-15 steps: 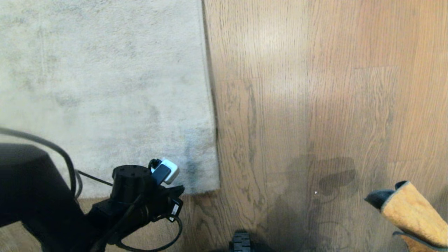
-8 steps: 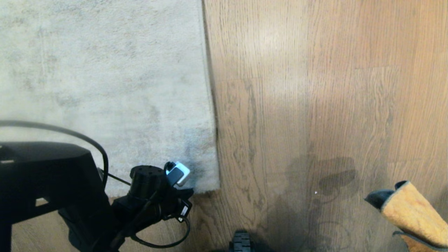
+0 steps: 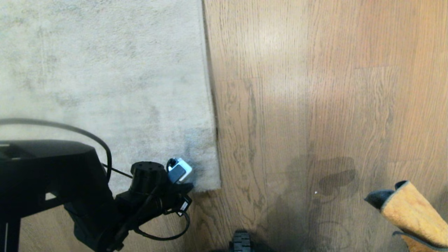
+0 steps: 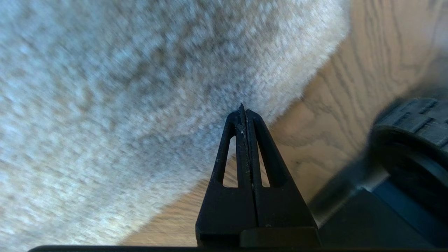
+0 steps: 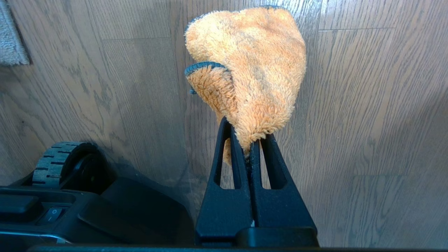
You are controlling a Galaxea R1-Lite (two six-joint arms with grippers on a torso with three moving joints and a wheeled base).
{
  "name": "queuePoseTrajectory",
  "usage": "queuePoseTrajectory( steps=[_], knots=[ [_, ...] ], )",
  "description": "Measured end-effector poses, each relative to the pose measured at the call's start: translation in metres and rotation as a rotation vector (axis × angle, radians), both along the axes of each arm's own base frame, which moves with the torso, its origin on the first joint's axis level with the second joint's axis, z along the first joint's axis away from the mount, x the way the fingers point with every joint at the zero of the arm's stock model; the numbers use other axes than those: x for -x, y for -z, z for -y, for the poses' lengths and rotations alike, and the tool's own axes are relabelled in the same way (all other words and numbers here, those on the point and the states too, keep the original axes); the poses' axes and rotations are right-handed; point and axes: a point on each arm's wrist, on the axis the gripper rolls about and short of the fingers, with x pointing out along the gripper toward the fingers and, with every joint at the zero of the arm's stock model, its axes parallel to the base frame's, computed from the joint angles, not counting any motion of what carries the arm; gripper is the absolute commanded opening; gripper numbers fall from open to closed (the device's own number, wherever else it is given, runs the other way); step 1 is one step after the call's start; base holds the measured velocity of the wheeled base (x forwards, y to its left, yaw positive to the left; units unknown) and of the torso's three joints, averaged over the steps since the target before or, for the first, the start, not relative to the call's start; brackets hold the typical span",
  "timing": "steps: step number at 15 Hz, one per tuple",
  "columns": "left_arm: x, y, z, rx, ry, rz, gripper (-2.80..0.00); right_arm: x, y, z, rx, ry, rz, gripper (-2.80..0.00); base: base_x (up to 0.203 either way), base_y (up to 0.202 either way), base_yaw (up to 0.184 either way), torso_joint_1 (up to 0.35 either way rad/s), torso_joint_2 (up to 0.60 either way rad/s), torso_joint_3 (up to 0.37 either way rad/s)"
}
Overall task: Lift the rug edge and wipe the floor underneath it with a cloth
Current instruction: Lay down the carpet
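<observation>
Left hand (image 4: pixel 244 110) pinched shut and empty at the rug's near corner; right hand (image 5: pixel 249 154) clamps the cloth (image 5: pixel 250 70).

Rug edge (image 3: pixel 210 98) lies flat on the floor (image 3: pixel 315 105), its border running straight away from the robot. Likely soft yet heavy and floppy; the corner looks the easiest hold. Cloth hangs limp above bare planks, well right.

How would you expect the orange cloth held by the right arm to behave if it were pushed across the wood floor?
The cloth is probably floppy: it folds over itself above the right tool. Its fluffy pile suggests it is light and would drag on the floor rather than slide. Pinched at one end only, it may bunch up.
</observation>
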Motion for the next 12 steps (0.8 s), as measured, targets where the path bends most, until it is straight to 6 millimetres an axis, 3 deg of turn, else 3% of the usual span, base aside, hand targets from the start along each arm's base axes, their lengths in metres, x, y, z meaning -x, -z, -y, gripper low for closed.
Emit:
queuePoseTrajectory(
  steps=[8, 12],
  knots=[
    [-0.003, -0.005, -0.002, -0.006, 0.0, 0.03, -2.8, 0.0, 0.0, 0.0, 0.0, 0.0, 0.0, -2.8, 0.0, 0.0, 0.0, 0.0, 0.0, 0.0],
    [0.001, -0.024, -0.004, 0.02, -0.012, 0.083, -2.8, 0.0, 0.0, 0.0, 0.0, 0.0, 0.0, -2.8, 0.0, 0.0, 0.0, 0.0, 0.0, 0.0]
  ],
)
